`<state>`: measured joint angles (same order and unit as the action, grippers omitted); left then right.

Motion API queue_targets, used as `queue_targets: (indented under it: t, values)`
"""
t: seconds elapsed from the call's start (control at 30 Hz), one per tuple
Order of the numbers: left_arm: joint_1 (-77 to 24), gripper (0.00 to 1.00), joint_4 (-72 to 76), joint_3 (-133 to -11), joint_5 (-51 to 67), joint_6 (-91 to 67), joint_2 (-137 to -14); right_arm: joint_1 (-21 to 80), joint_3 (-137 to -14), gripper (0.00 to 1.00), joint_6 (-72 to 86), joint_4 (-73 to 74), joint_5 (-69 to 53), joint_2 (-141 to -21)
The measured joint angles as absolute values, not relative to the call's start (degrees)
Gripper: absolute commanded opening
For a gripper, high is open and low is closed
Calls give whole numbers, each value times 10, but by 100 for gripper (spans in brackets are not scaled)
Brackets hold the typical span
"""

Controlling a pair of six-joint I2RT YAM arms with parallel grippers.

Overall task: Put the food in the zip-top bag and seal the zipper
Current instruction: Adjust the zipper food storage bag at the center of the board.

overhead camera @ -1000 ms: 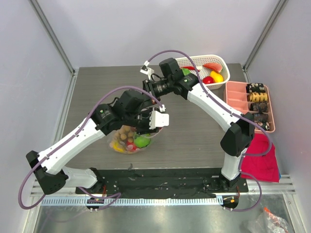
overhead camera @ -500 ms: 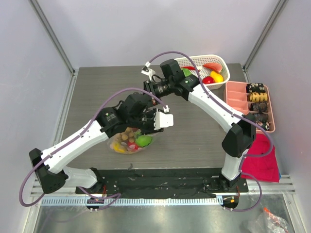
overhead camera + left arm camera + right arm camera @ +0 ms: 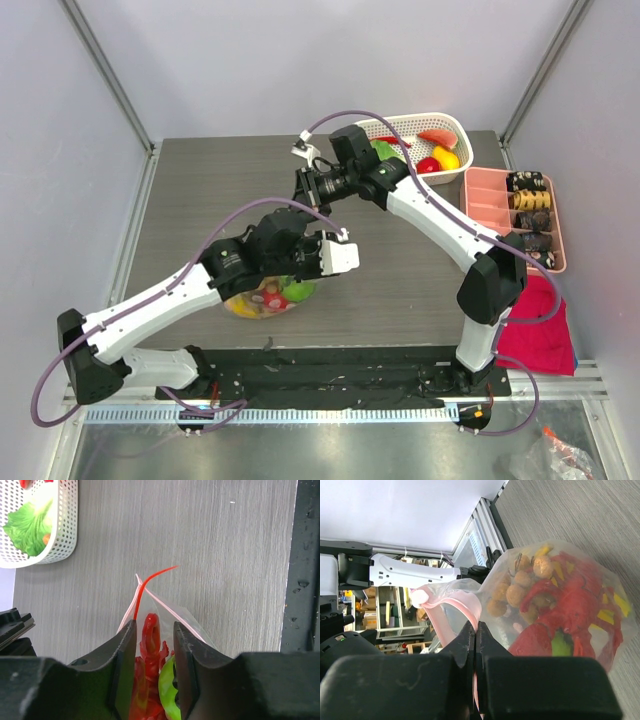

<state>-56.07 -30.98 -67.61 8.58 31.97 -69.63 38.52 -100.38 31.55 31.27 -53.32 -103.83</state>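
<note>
The clear zip-top bag [image 3: 268, 295] lies near the table's front, stuffed with food: a red chilli [image 3: 150, 630], a green fruit [image 3: 167, 680], a brown berry cluster [image 3: 517, 587] and yellow pieces. My left gripper [image 3: 154, 626] is open only partway and straddles the bag's top. The chilli and green fruit bulge between its fingers, and the bag film [image 3: 187, 617] spreads wider than the jaws. In the top view this left gripper [image 3: 295, 270] sits just above the bag. The pink zipper [image 3: 145, 582] runs up from there. My right gripper [image 3: 476, 626] is shut on the zipper strip [image 3: 455, 602].
A white lattice basket [image 3: 400, 125] at the back right holds lettuce [image 3: 27, 525] and other toy foods. A pink compartment tray [image 3: 485, 200] with dark items stands along the right edge. A red cloth [image 3: 545, 325] lies in front of it.
My left gripper has shifted slightly right, staying over the bag. The right arm and the bag have barely moved.
</note>
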Motion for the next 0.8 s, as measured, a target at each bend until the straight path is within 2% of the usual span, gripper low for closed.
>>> queue_targets:
  t: [0.13,0.33,0.6,0.77,0.8]
  values:
    - [-562,29,-311,-676,90,333,-697,385,-1001,1,323,309,-535,-1037]
    - [-562,29,-314,-676,97,348,-707,385,-992,1,342,297,-537,-1033]
    - [-562,18,-315,-676,111,354,-730,386,-975,1,366,278,-539,-1017]
    - [-563,25,-323,-674,119,365,-732,386,-965,1,371,272,-540,-1013]
    - [-563,33,-323,-672,121,366,-727,386,-964,1,372,272,-540,-1012]
